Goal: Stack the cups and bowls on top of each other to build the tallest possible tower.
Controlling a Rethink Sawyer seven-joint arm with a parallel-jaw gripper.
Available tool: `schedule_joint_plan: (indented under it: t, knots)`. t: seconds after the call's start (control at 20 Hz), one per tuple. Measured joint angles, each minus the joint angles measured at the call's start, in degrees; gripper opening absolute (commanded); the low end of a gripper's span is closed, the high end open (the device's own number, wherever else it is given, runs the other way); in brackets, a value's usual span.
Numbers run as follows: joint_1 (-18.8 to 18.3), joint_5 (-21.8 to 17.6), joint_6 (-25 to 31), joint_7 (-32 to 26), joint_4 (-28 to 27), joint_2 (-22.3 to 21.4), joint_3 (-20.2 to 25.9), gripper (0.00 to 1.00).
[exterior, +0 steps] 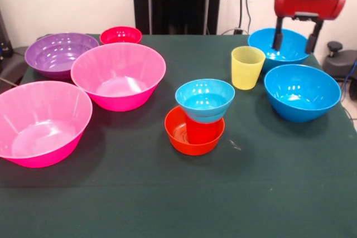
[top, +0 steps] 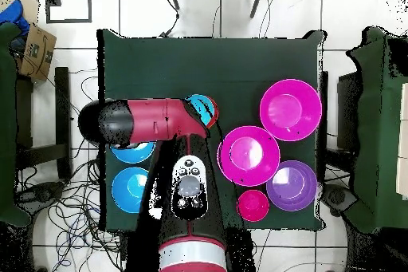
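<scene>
The tower stands mid-table: a small orange bowl holds an upright red cup, and a small light-blue bowl sits on top. The yellow cup stands alone to its right. Two large blue bowls sit at the right. My gripper hangs open and empty, raised above the table, in front of the farther blue bowl. In the overhead view the arm hides the gripper and most of the tower. Only parts of the light-blue bowl and the orange bowl's edge show there.
Two large pink bowls, a large purple bowl and a small red bowl sit at the left. The overhead view shows the blue bowls near the left table edge and the pink bowls to the right.
</scene>
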Motion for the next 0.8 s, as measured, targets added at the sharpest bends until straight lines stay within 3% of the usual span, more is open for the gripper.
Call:
schedule_joint_plan:
  t: [0.8]
  knots:
    - [5.4, 2.4, -5.7, 10.6, -2.1, 6.0, -6.3, 1.00]
